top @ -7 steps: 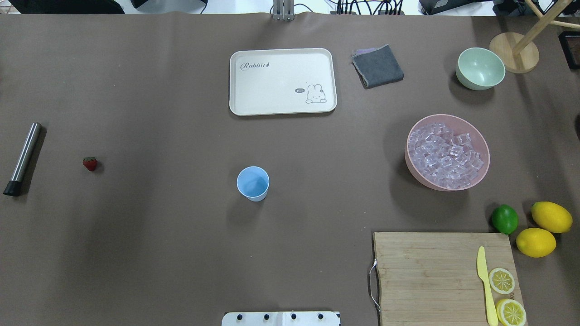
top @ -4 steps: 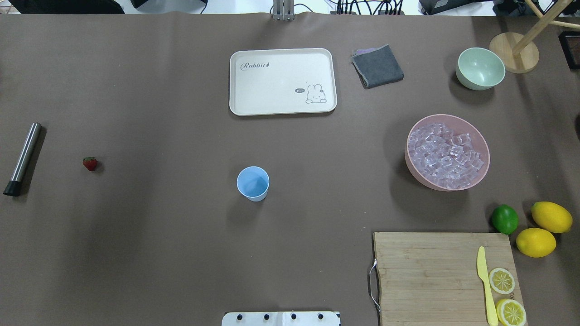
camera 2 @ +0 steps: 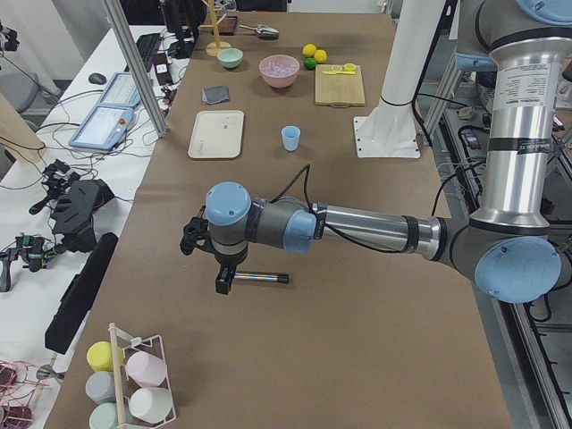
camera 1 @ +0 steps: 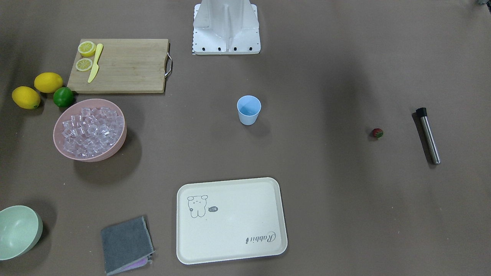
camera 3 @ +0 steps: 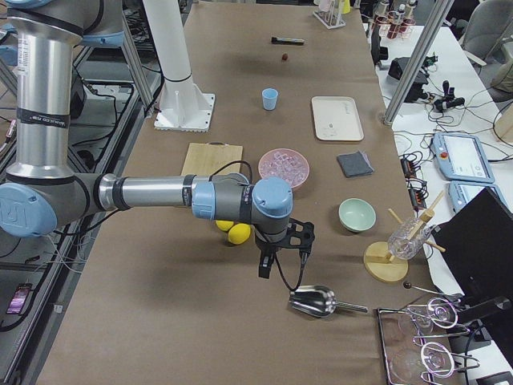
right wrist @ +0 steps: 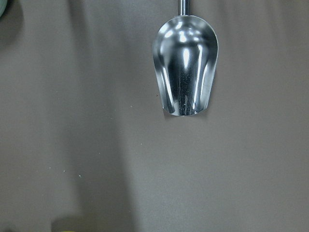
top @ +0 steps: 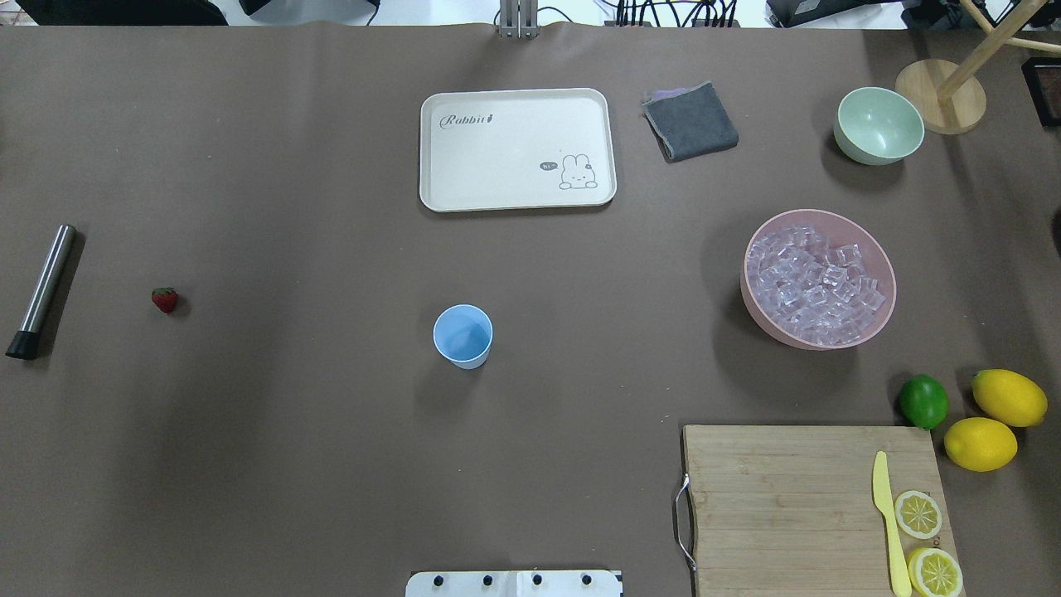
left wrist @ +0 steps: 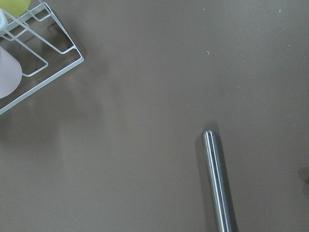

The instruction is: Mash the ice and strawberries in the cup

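Standing upright mid-tabletop: cup (top: 462, 336), light blue, open end up. Strawberry (top: 164, 299) lies on bare tabletop well apart from cup, toward left edge, near steel muddler (top: 41, 290) lying flat by that edge. Ice (top: 816, 282) heaped in pink bowl (top: 756, 317) toward right edge, also well apart from cup. Left arm (camera 2: 357, 228) hangs over muddler; right arm (camera 3: 152, 192) hangs near metal scoop (right wrist: 186, 65) by right edge. Left jaws, right jaws: seen only from side views, so cannot tell whether apart or together.
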{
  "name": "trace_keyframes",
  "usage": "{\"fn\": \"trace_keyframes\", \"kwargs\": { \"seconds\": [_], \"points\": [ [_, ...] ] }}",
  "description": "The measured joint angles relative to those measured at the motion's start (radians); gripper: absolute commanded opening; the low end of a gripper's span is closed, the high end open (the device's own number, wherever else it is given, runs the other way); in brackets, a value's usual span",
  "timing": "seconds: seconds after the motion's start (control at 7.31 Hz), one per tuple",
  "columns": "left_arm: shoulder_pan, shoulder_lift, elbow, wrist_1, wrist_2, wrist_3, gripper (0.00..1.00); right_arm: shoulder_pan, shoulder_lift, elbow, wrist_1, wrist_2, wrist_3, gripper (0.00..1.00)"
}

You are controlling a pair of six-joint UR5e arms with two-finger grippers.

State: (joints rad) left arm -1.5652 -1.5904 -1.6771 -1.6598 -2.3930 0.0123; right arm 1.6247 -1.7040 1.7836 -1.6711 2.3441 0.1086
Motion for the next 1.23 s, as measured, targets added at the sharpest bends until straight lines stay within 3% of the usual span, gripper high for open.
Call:
{"fn": "trace_keyframes", "kwargs": {
  "seconds": [0.82, 1.23],
  "points": [
    [0.001, 0.000, -0.003, -0.001, -0.001, 0.001, 0.98, 0.000, 0.058, 0.018, 0.001, 0.011, 0.003, 1.00],
    [0.001, 0.000, -0.006, -0.003, -0.001, 0.003, 0.98, -0.048, 0.083, 0.027, 0.104, 0.078, 0.088, 1.00]
  ]
}}
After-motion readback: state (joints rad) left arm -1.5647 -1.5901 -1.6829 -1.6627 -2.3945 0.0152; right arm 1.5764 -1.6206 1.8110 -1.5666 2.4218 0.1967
